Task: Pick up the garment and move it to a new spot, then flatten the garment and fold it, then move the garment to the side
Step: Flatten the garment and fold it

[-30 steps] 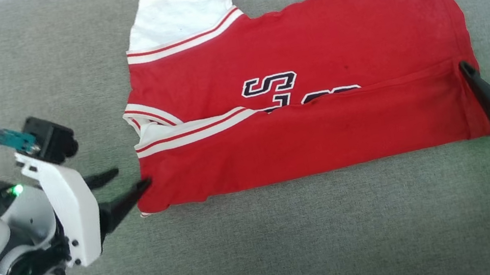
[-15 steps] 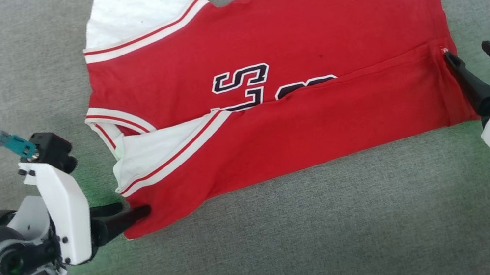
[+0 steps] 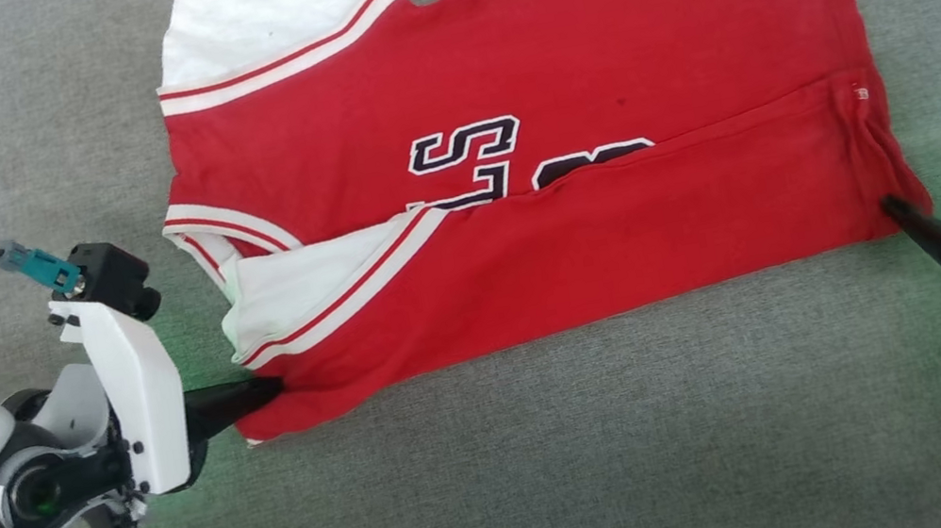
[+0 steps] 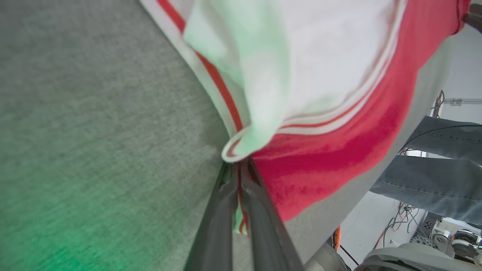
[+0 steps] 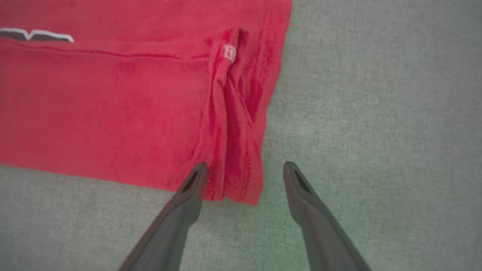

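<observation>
The garment, a red jersey with white-and-red trim and black letters, lies spread on the grey cloth surface, its near half folded up over the lettering. My left gripper is shut on the garment's near-left corner; in the left wrist view the fingertips pinch the red hem below the white lining of the garment. My right gripper is open at the near-right corner. In the right wrist view that gripper straddles the wrinkled corner of the garment.
Grey fabric surface stretches wide in front of and around the jersey. In the left wrist view a person's legs in jeans stand beyond the surface's edge, with cables and equipment on the floor there.
My left gripper has closed on the near-left corner. My right gripper has slid from the fold line toward the near-right corner, still open. The head camera shifted early on.
</observation>
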You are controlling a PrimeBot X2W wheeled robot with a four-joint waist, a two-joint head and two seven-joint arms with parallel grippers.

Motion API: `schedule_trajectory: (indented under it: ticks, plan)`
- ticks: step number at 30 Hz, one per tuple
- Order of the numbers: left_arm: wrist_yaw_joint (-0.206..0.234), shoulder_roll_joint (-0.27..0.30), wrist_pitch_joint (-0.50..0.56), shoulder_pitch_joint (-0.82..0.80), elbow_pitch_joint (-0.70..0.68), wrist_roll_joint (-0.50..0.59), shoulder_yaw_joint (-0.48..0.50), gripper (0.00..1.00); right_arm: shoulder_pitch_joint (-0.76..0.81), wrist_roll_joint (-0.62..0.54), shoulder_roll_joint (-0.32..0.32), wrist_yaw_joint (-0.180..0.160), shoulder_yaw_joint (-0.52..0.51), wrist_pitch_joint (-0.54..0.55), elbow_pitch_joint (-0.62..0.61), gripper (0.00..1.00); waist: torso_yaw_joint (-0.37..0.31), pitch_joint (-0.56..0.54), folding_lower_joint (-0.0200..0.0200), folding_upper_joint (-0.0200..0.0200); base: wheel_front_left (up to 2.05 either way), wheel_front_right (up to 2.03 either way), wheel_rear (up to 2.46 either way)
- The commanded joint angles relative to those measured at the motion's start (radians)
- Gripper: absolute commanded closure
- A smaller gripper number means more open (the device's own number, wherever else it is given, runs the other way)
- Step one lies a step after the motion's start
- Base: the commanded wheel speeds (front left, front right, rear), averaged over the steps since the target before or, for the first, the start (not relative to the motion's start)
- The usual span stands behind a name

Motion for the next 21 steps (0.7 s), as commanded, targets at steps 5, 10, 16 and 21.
schedule_trajectory:
  ticks: [5,10,16,21]
  plan:
    - [-0.001,-0.060,-0.032,0.017,-0.016,0.040,-0.026,1.00,-0.032,0.029,-0.011,-0.001,0.001,0.119,-0.003,0.00,0.021,0.019,0.0000,-0.0001,0.00,0.00,0.00]
    - [-0.001,-0.080,-0.059,0.008,-0.024,0.049,-0.025,1.00,-0.058,0.022,0.018,-0.001,0.028,0.169,0.070,0.53,0.034,0.030,0.0000,-0.0001,0.00,0.00,0.00]
    - [-0.002,-0.080,-0.093,0.031,-0.035,0.047,-0.024,1.00,-0.052,0.040,0.019,-0.001,0.041,0.154,0.103,1.00,0.047,0.014,0.0000,-0.0001,0.00,0.00,0.00]
    - [-0.003,-0.026,-0.138,0.073,-0.094,0.045,-0.022,1.00,0.014,0.076,-0.012,-0.001,0.011,0.140,0.041,1.00,0.060,-0.019,0.0000,-0.0001,0.00,0.00,0.00]
